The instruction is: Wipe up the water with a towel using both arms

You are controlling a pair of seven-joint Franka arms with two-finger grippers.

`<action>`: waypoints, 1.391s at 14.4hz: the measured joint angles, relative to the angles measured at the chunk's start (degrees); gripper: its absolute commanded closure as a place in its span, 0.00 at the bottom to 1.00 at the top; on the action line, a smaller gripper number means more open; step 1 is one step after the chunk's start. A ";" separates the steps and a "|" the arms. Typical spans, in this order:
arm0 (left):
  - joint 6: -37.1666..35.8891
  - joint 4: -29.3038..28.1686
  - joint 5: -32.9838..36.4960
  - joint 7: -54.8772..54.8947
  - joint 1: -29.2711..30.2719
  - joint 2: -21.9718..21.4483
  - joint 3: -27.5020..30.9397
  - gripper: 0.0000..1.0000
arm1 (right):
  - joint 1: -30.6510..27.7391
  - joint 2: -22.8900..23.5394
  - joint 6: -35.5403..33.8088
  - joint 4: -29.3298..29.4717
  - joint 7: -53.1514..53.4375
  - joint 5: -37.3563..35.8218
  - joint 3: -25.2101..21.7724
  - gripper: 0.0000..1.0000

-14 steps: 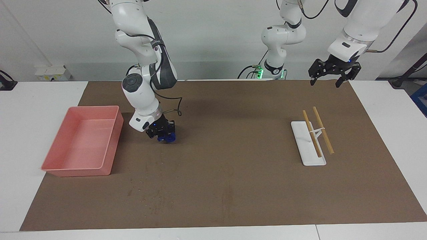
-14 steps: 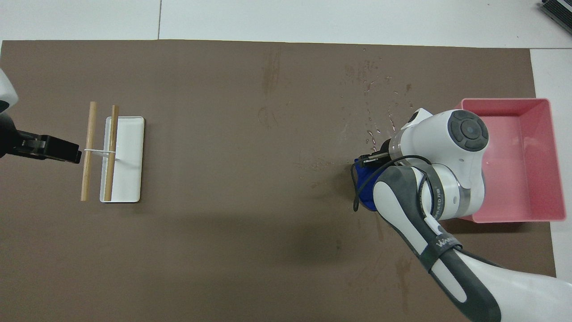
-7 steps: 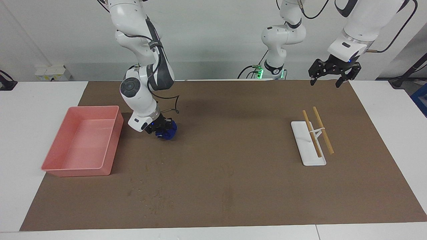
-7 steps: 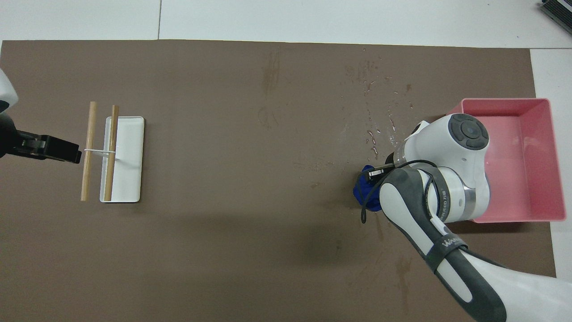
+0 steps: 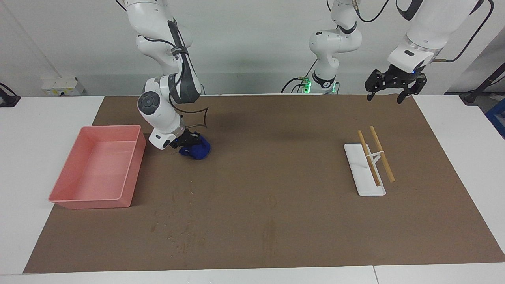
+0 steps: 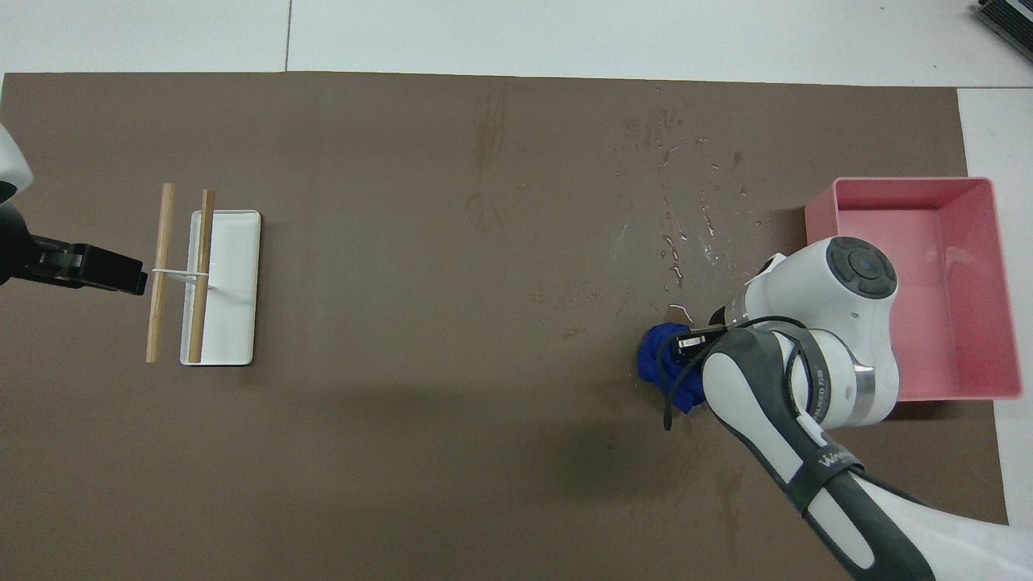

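Note:
The blue towel (image 5: pixel 196 149) (image 6: pixel 663 368) lies bunched on the brown mat beside the pink tray (image 5: pixel 127 181) (image 6: pixel 1004 282). My right gripper (image 5: pixel 186 144) is shut on the towel and presses it down onto the mat; in the overhead view the arm's wrist hides the gripper. Water drops (image 6: pixel 678 242) glisten on the mat farther from the robots than the towel. My left gripper (image 5: pixel 390 94) hangs open in the air over the mat's edge at the left arm's end, and that arm waits; its black tip (image 6: pixel 97 270) shows beside the sticks.
A white flat holder (image 5: pixel 361 173) (image 6: pixel 234 282) with two wooden sticks (image 5: pixel 380 154) (image 6: pixel 165 266) across it lies toward the left arm's end. The brown mat (image 5: pixel 276 205) covers most of the white table.
My right gripper has dragged the towel along the mat toward the robots, beside the tray. The left arm has stayed still.

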 measured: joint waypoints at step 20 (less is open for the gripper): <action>0.00 0.00 0.00 0.00 0.00 0.00 0.00 0.00 | -0.50 10.24 -1.38 22.64 -1.21 -5.06 -0.10 1.00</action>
